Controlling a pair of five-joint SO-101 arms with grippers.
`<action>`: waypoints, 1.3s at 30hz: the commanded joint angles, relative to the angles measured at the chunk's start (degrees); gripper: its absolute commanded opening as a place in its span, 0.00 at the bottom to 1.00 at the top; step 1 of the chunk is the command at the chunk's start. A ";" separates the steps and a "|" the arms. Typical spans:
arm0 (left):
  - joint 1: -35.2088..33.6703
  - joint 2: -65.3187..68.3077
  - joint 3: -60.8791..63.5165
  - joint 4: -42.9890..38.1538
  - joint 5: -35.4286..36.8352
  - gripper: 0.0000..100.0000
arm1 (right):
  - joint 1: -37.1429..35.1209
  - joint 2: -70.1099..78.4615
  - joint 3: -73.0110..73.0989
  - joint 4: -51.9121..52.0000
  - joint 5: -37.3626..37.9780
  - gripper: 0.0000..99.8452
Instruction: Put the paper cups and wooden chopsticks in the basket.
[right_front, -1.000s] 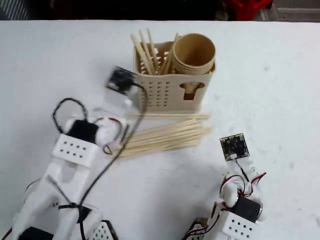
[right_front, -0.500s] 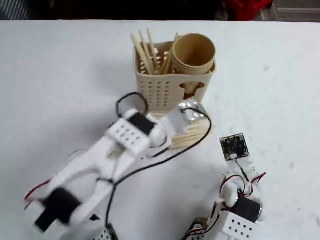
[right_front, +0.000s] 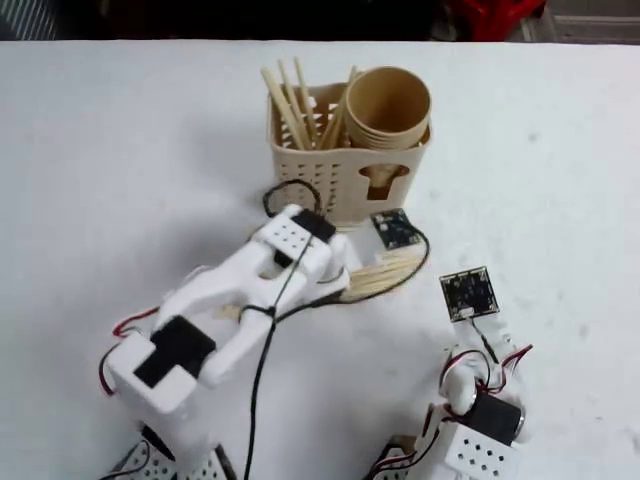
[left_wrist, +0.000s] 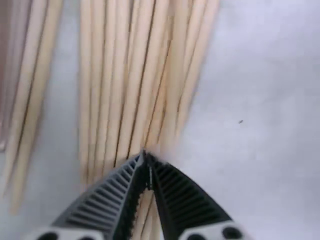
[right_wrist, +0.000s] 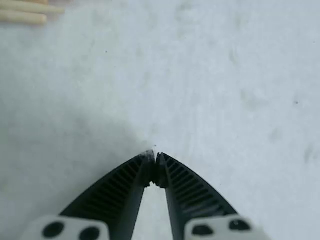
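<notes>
The left tool (left_wrist: 147, 161), tips pressed together, hovers over the wooden chopsticks (left_wrist: 135, 75), whose long axis runs straight ahead of it.

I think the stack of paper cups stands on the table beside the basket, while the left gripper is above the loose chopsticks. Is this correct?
Not quite. The high view shows the stack of paper cups standing inside the basket, not beside it. The left gripper is indeed above the loose chopsticks.
</notes>
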 joint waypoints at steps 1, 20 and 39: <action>-3.65 2.15 -4.13 -0.88 -1.76 0.02 | 0.40 -0.31 0.44 -0.48 0.35 0.02; -0.66 -24.22 9.32 0.53 -1.85 0.02 | 0.40 -0.31 0.44 -0.48 0.35 0.02; 3.56 4.62 -9.67 -3.78 -1.76 0.10 | 0.40 -0.31 0.44 -0.48 0.35 0.02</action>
